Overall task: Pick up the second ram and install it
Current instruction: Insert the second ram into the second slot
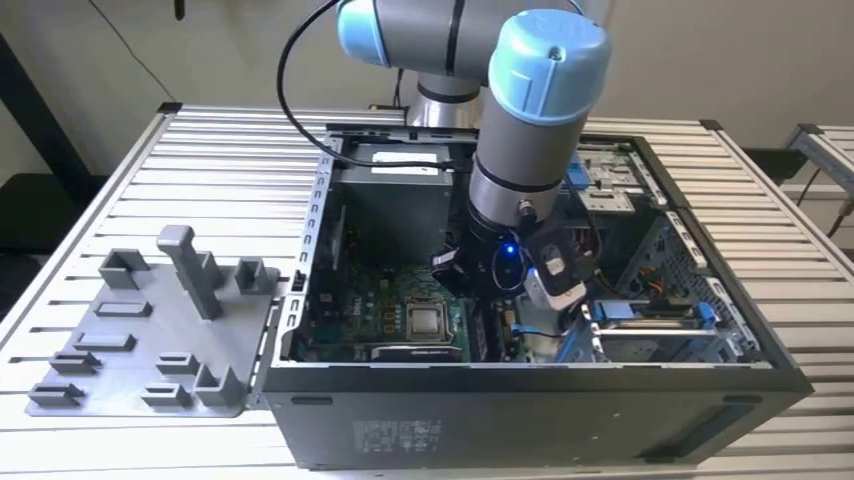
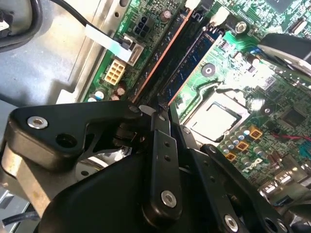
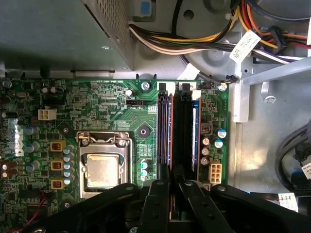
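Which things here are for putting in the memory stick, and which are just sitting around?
For the job: gripper, second ram, memory slots.
Just there: silver processor, cable bundle, grey plastic stand.

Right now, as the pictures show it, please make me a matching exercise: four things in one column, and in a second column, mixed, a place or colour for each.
Things:
1. processor chip
2. grey plastic stand
3. cable bundle
4. pincer

Places and colours:
A. partly yellow and orange
B. over the long memory slots
C. silver and square, on the green board
D. on the table, outside the computer case, at the exterior view's left

Pairs: 1-C, 2-D, 3-A, 4-B
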{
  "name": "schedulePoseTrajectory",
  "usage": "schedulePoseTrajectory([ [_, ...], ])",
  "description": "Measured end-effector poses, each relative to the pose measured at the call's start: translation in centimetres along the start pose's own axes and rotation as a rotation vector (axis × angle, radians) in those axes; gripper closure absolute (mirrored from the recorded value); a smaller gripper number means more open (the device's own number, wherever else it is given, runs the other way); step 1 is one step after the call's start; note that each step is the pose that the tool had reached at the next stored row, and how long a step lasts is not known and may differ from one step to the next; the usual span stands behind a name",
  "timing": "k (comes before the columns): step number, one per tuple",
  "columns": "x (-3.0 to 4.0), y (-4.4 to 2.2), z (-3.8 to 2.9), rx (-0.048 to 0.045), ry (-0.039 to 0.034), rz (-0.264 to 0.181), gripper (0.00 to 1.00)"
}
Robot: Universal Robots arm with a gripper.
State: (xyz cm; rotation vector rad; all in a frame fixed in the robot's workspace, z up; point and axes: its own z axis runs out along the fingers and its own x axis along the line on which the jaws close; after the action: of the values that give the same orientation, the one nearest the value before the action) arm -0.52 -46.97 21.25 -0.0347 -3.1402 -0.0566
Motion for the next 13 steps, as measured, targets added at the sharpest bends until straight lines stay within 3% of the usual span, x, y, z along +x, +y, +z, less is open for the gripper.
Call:
schedulePoseTrajectory([
  [6, -0.01, 0.02, 0.04, -0.0002, -0.0002, 0.0, 0.85],
  [7, -0.01, 0.01, 0.02, 0.0002, -0.0001, 0.0, 0.78],
  [13, -0.01, 0.09, -2.48, 0.0006, 0.0004, 0.001, 0.78],
])
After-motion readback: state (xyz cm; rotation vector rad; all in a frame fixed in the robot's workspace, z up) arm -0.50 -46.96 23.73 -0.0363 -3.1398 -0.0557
